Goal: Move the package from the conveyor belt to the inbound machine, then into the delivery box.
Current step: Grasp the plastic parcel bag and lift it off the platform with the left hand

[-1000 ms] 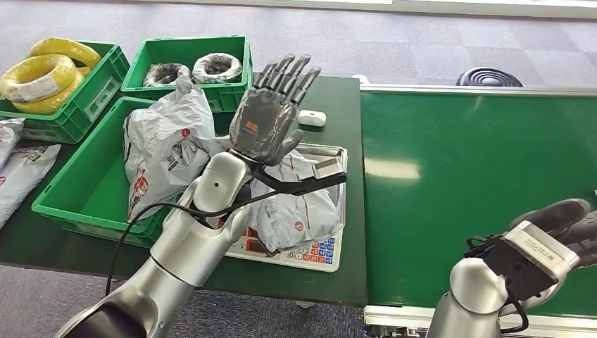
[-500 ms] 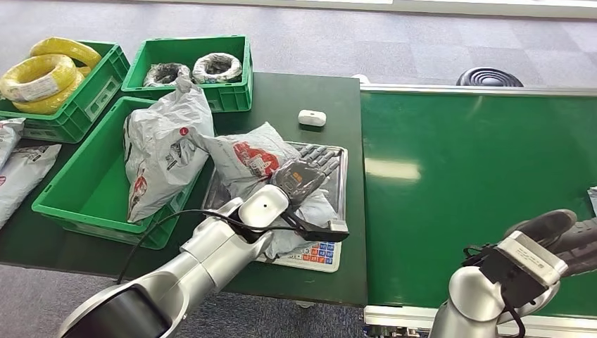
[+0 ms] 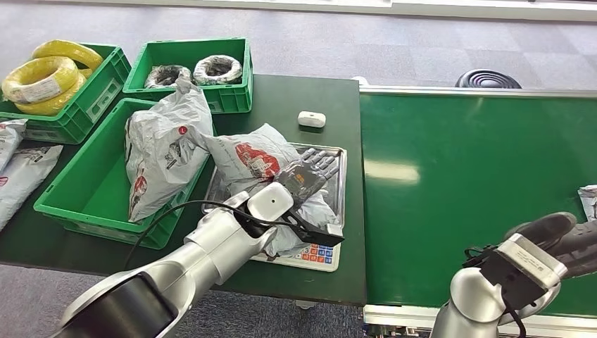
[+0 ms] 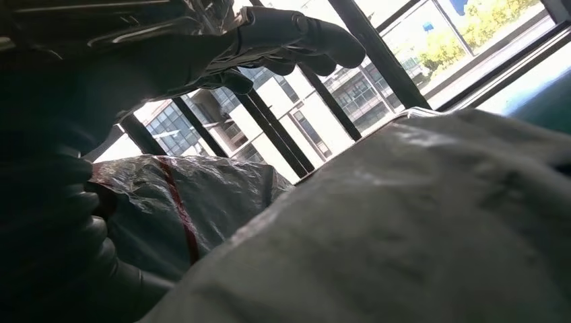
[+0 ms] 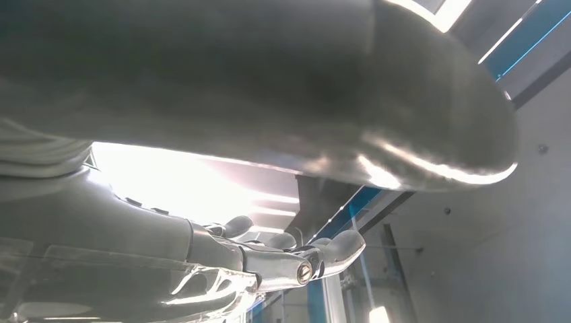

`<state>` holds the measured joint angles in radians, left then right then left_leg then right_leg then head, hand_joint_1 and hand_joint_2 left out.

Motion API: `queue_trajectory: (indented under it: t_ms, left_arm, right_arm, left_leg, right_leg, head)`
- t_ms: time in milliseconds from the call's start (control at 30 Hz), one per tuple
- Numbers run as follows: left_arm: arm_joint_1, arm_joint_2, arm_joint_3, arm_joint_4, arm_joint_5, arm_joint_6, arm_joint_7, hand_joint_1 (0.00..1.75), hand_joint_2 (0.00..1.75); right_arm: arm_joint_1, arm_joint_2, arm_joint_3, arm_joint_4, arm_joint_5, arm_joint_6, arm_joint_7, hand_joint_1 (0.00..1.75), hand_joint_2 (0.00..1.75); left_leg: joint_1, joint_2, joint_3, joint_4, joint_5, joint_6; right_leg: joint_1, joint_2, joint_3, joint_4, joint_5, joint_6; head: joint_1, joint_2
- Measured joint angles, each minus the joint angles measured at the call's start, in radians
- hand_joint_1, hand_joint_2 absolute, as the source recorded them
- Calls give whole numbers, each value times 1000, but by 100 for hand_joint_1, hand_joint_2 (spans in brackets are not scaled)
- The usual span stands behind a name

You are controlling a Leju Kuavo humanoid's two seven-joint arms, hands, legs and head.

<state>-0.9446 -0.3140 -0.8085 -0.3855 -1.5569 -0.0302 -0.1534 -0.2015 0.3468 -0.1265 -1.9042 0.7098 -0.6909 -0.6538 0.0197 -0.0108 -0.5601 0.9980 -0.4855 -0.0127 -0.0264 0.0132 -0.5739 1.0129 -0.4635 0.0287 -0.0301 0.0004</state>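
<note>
Now, top-down, biggest first.

Conveyor belt [image 3: 479, 190]: broad green surface on my right, with the edge of another white parcel [image 3: 588, 201] just coming in at its far right side.

Delivery box [image 3: 98, 190]: green crate to my left, already holding one crumpled bag [image 3: 163, 151].

Inbound machine [image 3: 339, 163]: metal tray over a keypad, sitting between crate and belt.

Package [image 3: 253, 158]: grey-white poly mailer with red print, lying on the tray, its upper corner leaning toward the crate.

How it handles: I judge it light, soft and floppy; the film looks slick and wrinkled, so it may sag or slide. Contents I cannot tell.

Where to hold: I'd gather the bulging middle, film bunched under the fingers, not a loose corner.

Left hand [image 3: 304, 176]: laid flat on the package, fingers stretched out and apart, not yet closed around it.

Right hand [image 3: 563, 236]: low over the near belt edge, dark fingers stretched out; whether it holds anything I cannot tell.
</note>
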Motion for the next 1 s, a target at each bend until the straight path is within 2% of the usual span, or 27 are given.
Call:
queue_trajectory:
  t_ms: [67, 100, 200, 1000]
  left_arm:
    - [-5, 0, -4, 5, 2, -14, -8, 145, 175]
    - [-6, -1, -5, 7, 4, -21, -14, 153, 175]
    - [-9, -1, -6, 14, 15, -36, -30, 158, 175]
    - [-16, 4, -6, 30, 74, -55, -80, 161, 175]
  right_arm:
    - [-1, 0, 0, 0, 5, 0, 3, 0, 0]
    - [-2, 0, 0, 0, 7, 0, 4, 0, 0]
    - [-3, 0, 0, -1, 10, 0, 4, 0, 0]
    - [-9, 0, -10, 0, -34, 0, -38, 0, 0]
  left_leg:
    - [0, 0, 1, 0, 0, 0]
    - [0, 0, 1, 0, 0, 0]
    - [0, 0, 1, 0, 0, 0]
    - [0, 0, -1, 0, 0, 0]
  right_leg:
    - [0, 0, 1, 0, 0, 0]
    - [0, 0, 1, 0, 0, 0]
    - [0, 0, 2, 0, 0, 0]
    - [0, 0, -1, 0, 0, 0]
  head:
    - [0, 0]
    - [0, 0]
    - [0, 0]
    - [0, 0]
